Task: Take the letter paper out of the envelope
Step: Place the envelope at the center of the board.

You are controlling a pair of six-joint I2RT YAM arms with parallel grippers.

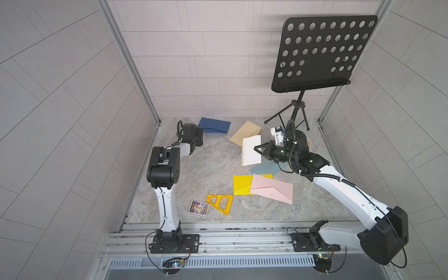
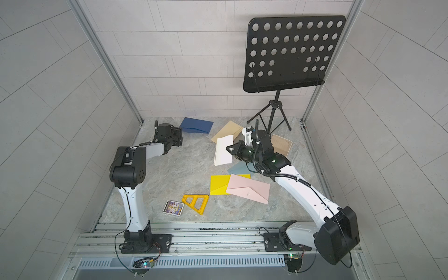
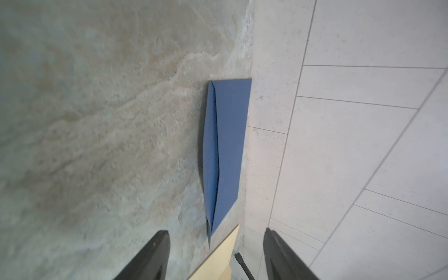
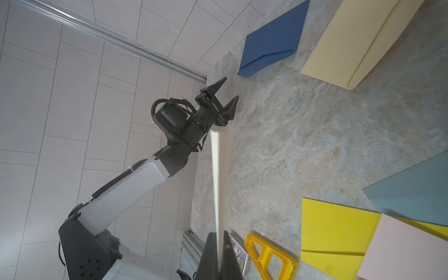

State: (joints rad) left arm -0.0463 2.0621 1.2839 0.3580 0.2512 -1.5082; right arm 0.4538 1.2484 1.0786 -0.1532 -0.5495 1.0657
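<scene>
Count: 5 envelopes, 1 letter paper, 1 music stand, 1 plastic triangle, 1 small printed case, 1 wooden board.

Letter paper (image 1: 251, 152): outside every envelope. The right gripper (image 1: 256, 148) is clenched on its edge. The right wrist view shows it edge-on, a thin cream strip running out from between the fingers (image 4: 208, 257), lifted off the tabletop (image 1: 194, 174). In both top views it covers the near corner of the tan envelope (image 1: 244, 132) and ends just beside the teal envelope (image 1: 263, 167).

Left gripper (image 4: 230, 88): jaws spread, nothing between them. It points at the navy envelope (image 1: 214, 125) but is apart from it. The navy one lies at the back wall with its flap slightly gaping.

Surroundings:
- The pink envelope (image 1: 271, 189) lies across part of the yellow envelope (image 1: 241, 184).
- The right arm hides part of the teal envelope and most of the wooden board (image 2: 282, 145).
- The music stand (image 1: 317, 70) is at the back right, with its tripod feet on the tabletop behind the right arm.
- The triangle (image 1: 227, 210) and printed case (image 1: 199, 207) sit side by side near the front, well apart from both grippers.

Materials:
- Envelopes: matte paper, flat rectangles with pointed flaps.
- Stand: black plate with round perforations.
- Triangle: orange-yellow plastic with cutouts.
- Tabletop: marbled grey-beige, stone look.
- Walls: pale grey tile pattern.
</scene>
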